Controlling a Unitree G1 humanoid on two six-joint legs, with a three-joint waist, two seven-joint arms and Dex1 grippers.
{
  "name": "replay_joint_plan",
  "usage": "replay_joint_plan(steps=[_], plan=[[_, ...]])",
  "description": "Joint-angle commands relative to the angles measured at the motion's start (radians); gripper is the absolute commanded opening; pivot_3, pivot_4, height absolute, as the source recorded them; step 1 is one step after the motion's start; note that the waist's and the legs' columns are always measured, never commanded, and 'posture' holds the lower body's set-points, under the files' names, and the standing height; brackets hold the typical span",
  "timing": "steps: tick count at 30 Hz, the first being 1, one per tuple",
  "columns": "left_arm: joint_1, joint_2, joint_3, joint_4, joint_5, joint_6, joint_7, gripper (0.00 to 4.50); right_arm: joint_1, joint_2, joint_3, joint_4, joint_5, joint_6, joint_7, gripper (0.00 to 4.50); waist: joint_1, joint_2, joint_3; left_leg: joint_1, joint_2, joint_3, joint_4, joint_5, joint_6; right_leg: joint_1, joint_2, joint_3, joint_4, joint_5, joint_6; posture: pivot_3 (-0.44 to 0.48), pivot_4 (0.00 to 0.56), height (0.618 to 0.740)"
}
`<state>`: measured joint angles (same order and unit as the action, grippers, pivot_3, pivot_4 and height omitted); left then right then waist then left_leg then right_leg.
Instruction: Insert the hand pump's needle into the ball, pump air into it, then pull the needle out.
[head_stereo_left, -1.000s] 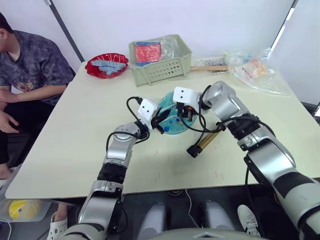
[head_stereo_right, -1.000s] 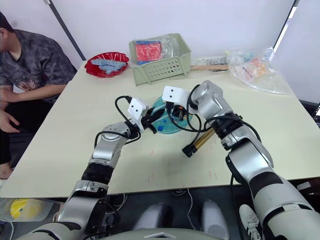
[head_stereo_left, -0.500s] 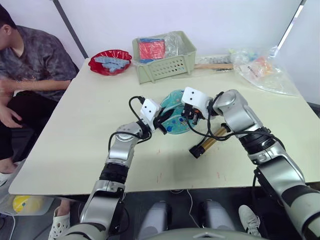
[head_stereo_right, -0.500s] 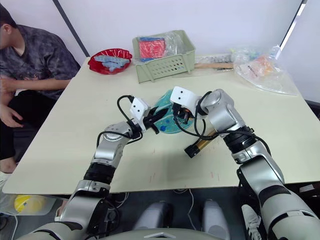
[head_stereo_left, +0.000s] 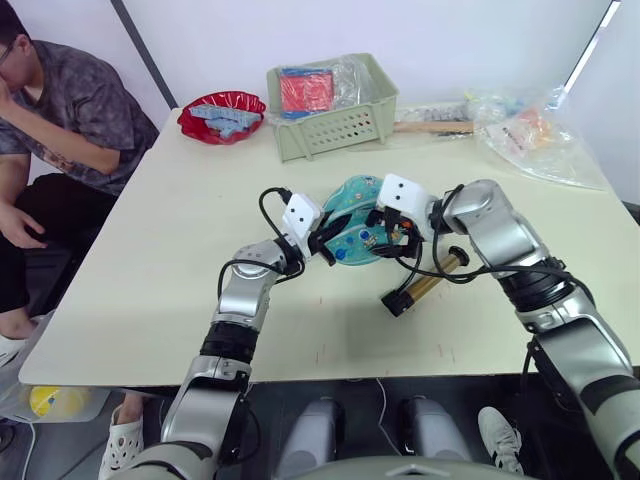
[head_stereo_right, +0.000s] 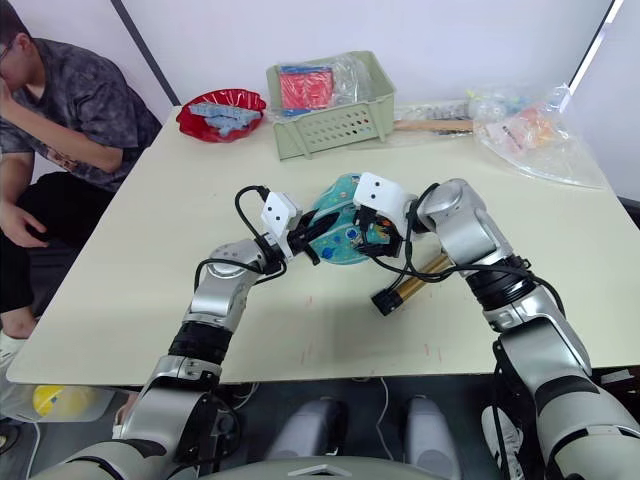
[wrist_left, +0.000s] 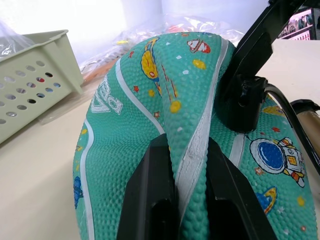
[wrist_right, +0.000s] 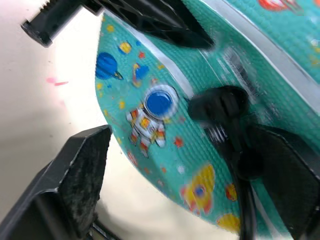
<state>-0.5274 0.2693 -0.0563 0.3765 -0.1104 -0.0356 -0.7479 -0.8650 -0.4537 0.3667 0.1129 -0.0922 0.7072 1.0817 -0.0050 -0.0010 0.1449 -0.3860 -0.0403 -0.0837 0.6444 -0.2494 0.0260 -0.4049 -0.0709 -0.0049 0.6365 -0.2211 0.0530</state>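
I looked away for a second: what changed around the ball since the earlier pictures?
The camera shifted, and the person raised a hand to the head. The left gripper stays pinched on a fold of the ball, the right gripper has opened at the ball, and the hand pump lies where it was.

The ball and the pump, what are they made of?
The ball looks like soft rubber: pebbly teal skin that folds where the left pincer pinches it. The hand pump looks like shiny gold metal, probably brass-coloured, with black end caps, likely plastic.
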Motion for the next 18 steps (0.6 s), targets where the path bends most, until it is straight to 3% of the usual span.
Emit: replay_joint_plan(steps=[1,5,14,18], plan=[[0.029,0.004,-0.043,0.019,0.014,0.017,-0.028,0.33,0.03,-0.053,-0.134,-0.12,0.082,0.001,-0.01,4.4,0.002,0.0,0.0,-0.001,0.0,-0.001,0.0,0.0,0.0,0.0,0.0,-0.001,0.0,0.0,0.0,0.0,0.15,0.738],[0.027,0.007,-0.044,0.015,0.013,0.019,-0.03,0.33,0.104,-0.079,-0.245,-0.238,0.202,0.042,-0.008,4.4,0.002,0.0,0.0,-0.009,0.0,-0.002,0.001,0.0,0.0,-0.007,0.0,-0.002,-0.001,0.0,0.0,0.0,0.15,0.738],[0.028,0.014,-0.053,0.005,0.01,0.02,-0.036,0.33,0.36,-0.111,-0.44,-0.384,0.366,-0.029,-0.075,4.4,0.008,0.0,0.001,-0.01,0.0,-0.002,0.002,0.0,0.0,-0.007,0.0,-0.002,-0.001,0.0,0.0,0.0,0.15,0.738],[0.022,0.021,-0.056,0.014,0.009,0.016,-0.041,0.33,0.595,-0.104,-0.607,-0.451,0.463,-0.153,-0.061,4.4,0.017,-0.001,0.001,-0.011,0.0,-0.001,0.003,0.0,0.0,-0.007,0.0,-0.002,-0.002,0.0,0.0,0.0,0.15,0.738]])
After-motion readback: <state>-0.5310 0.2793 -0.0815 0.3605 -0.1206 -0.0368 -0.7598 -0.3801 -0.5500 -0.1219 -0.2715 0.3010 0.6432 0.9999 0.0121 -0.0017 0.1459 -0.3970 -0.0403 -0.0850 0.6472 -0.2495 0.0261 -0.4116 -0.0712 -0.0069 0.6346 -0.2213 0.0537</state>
